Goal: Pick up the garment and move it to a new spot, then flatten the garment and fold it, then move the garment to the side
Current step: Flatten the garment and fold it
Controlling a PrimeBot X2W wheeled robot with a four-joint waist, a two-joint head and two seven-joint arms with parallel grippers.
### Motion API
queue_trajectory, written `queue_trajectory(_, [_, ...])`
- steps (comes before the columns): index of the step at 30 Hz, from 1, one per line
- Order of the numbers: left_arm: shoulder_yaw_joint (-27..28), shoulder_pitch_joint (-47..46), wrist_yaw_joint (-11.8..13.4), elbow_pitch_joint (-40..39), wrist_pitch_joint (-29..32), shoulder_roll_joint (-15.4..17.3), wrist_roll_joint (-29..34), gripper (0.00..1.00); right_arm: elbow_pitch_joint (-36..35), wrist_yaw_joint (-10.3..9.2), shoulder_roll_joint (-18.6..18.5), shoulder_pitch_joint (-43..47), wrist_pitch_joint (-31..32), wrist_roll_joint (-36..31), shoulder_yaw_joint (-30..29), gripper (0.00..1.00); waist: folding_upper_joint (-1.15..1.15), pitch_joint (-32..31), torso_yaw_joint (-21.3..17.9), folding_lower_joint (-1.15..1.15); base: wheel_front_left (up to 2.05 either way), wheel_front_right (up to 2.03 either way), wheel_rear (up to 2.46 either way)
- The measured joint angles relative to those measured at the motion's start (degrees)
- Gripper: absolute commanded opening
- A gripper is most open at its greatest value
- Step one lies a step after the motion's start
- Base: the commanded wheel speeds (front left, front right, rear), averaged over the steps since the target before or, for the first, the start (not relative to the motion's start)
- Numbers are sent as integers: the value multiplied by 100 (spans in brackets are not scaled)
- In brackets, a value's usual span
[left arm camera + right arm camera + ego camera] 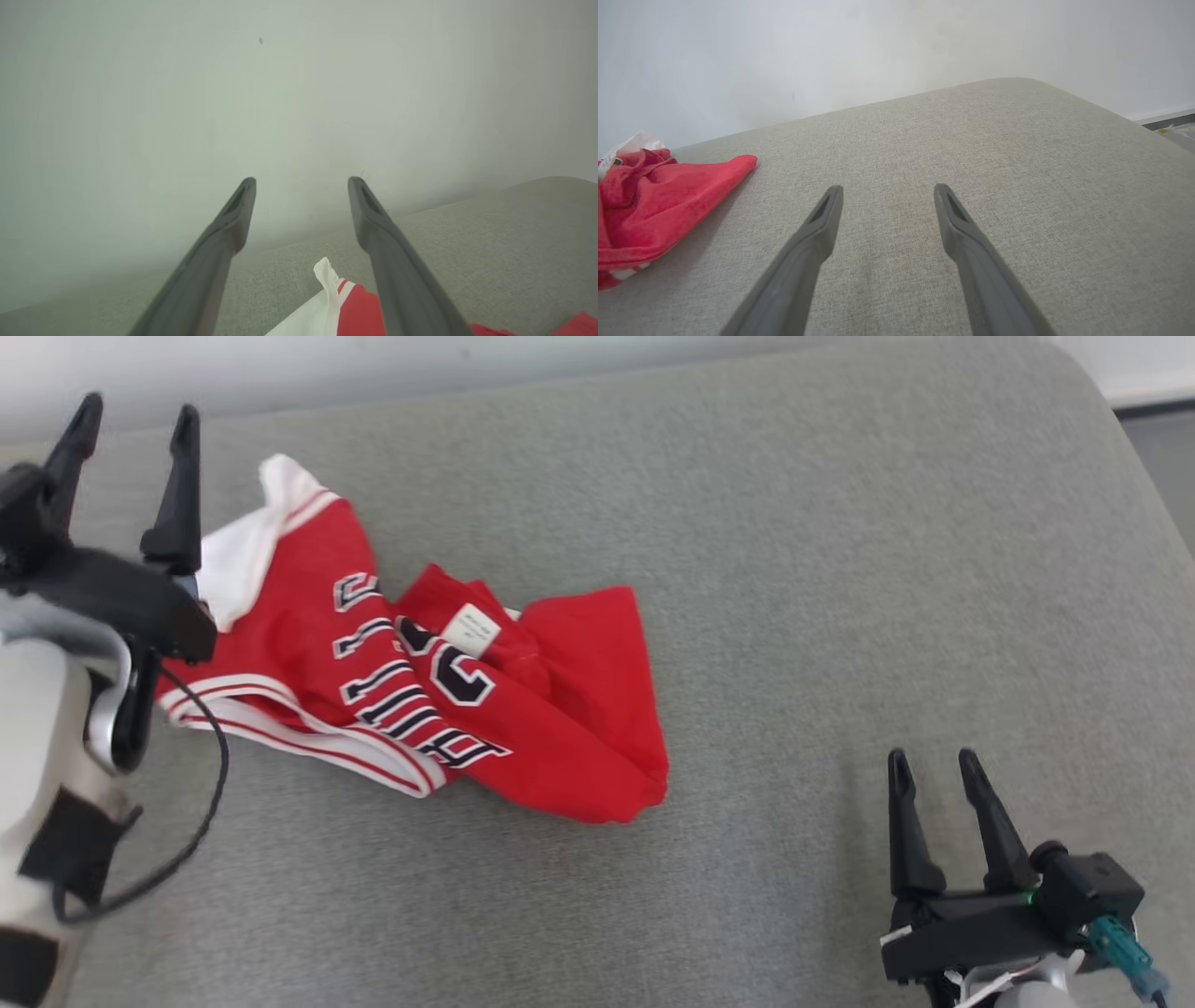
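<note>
Presently the left gripper [135,425] is seen released, jaws spread and empty, close by the white trim [243,560] at one end of the garment [579,709]; the right gripper [934,770], likewise spread and empty, is held well apart over bare grey cushion [794,569]. The garment, red and lettered, is found crumpled and doubled over itself on the cushion's left side; it is judged light, limp and prone to bunching, so a pinch is best taken at a trimmed edge or corner, not the heaped middle.
</note>
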Motion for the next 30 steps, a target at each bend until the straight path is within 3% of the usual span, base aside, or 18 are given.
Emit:
queue_trajectory(3, [219,454,48,-415,-5,-45,87,100,7,0,-1,42,0,-7,-30,100,-1,-114,123,-1,0,0,0])
queue_trajectory(12, [333,2213,177,-1563,-5,-792,497,100,12,0,3,194,0,-73,4,100,-1,-400,501,-1,0,0,0])
queue_trajectory(17, [3,2877,88,-1572,-5,-1117,734,100,38,0,1,242,0,-76,15,100,-1,-467,547,-1,0,0,0])
queue_trajectory(30, [-237,3338,-16,-1148,-5,-1410,948,100,62,0,0,269,0,-109,85,100,-1,-546,312,0,0,0,0])
